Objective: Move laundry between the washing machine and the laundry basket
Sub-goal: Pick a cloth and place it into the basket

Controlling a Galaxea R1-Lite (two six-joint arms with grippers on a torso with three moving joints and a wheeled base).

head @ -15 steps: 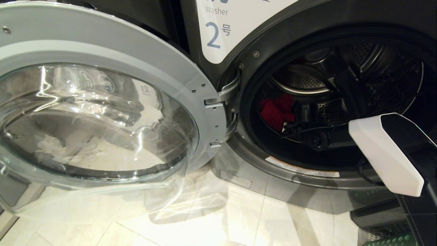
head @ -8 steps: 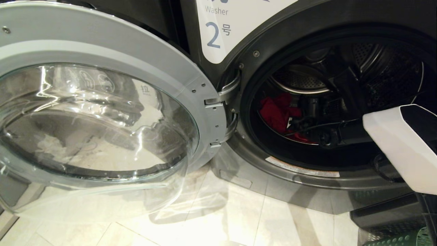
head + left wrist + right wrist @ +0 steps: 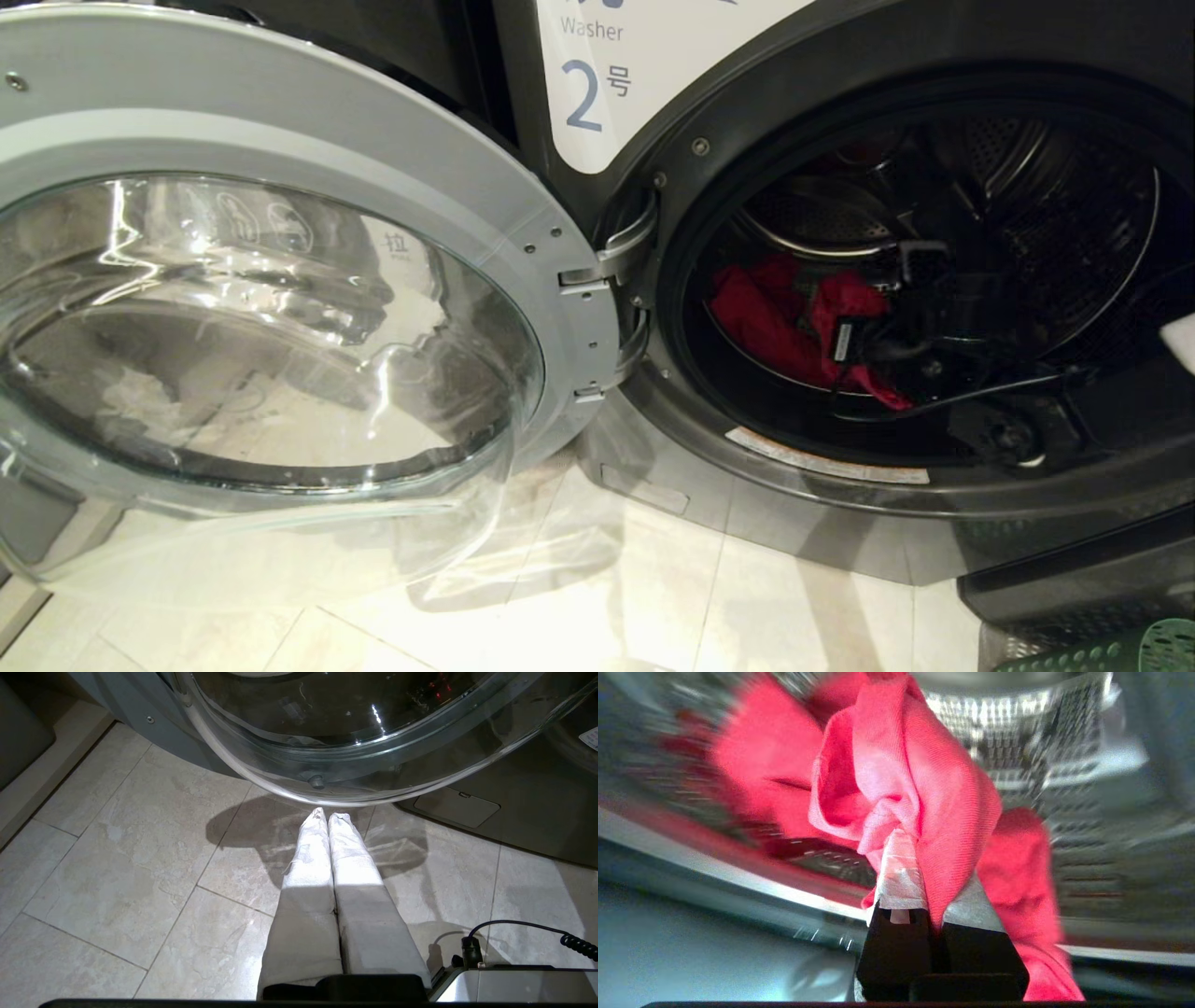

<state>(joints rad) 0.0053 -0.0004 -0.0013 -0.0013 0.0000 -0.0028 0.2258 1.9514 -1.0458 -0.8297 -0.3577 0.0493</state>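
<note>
The washing machine (image 3: 693, 175), labelled 2, stands with its round glass door (image 3: 280, 317) swung open to the left. A red-pink piece of laundry (image 3: 761, 313) lies low in the drum. My right gripper (image 3: 854, 345) is inside the drum and shut on a fold of this garment; in the right wrist view the cloth (image 3: 896, 779) bunches over the taped fingertips (image 3: 899, 868) of the gripper (image 3: 920, 858). A corner of the green laundry basket (image 3: 1144, 651) shows on the floor at the lower right. My left gripper (image 3: 327, 814) is shut and empty, low over the floor tiles under the door.
The open door (image 3: 350, 742) takes up the space left of the drum opening and hangs just above the parked left gripper. The drum's rubber rim (image 3: 822, 481) lies between the garment and the pale floor tiles (image 3: 653, 607).
The right gripper has shut on the red garment and pulled a fold of it toward the drum opening. The arm's white link has swung right, almost out of the head view.
</note>
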